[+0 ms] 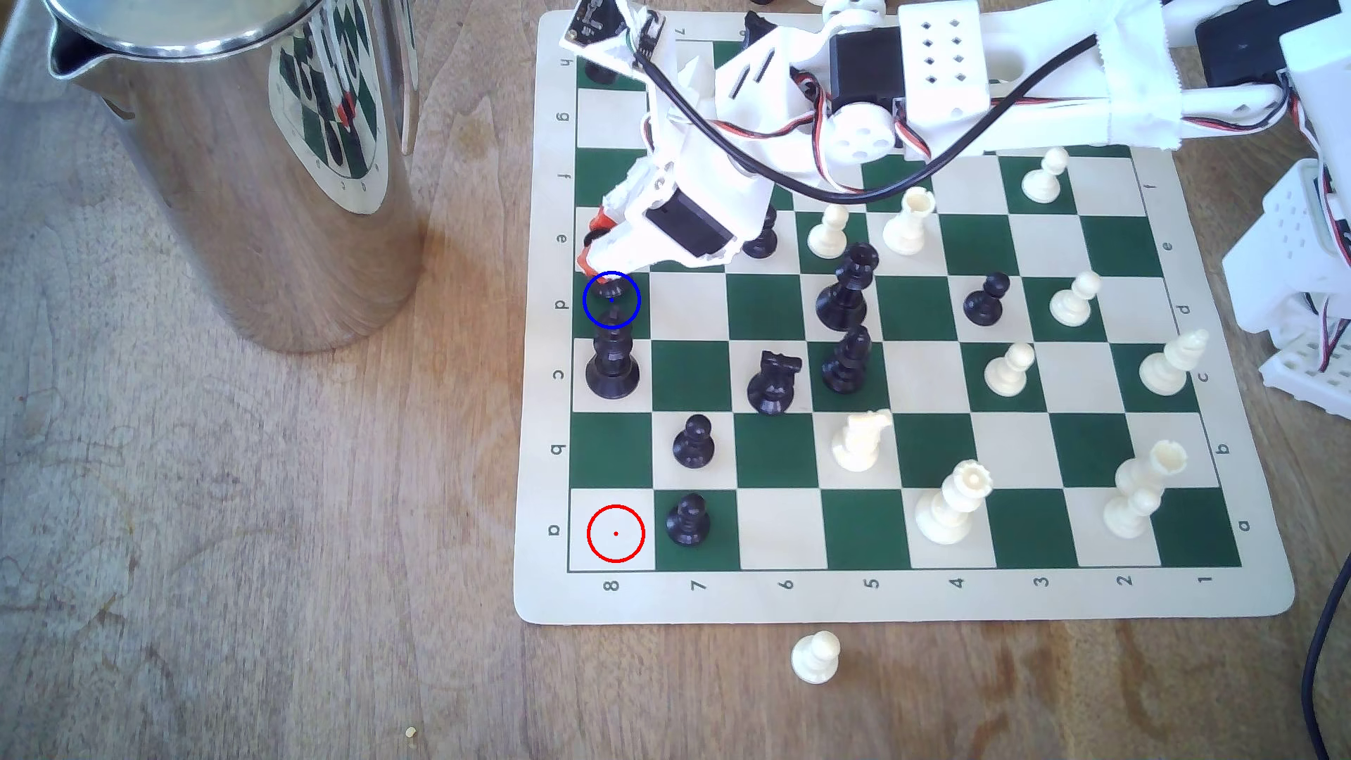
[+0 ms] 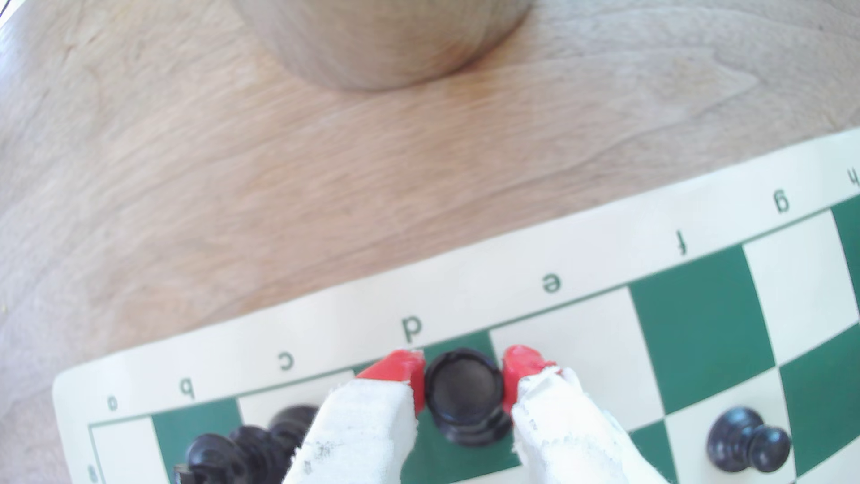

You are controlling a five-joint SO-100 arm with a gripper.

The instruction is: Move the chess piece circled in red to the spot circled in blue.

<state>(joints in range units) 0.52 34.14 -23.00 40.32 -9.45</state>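
Your gripper (image 2: 464, 377) is closed around the black rook (image 2: 465, 395), one red fingertip (image 2: 400, 372) pressed against each side of its rimmed top, with no gap showing. In the wrist view the rook stands upright with its base on the dark green square by the letter d. In the exterior view that is the blue-ringed square (image 1: 612, 299), and the red-ringed cream square (image 1: 615, 533) lies bare.
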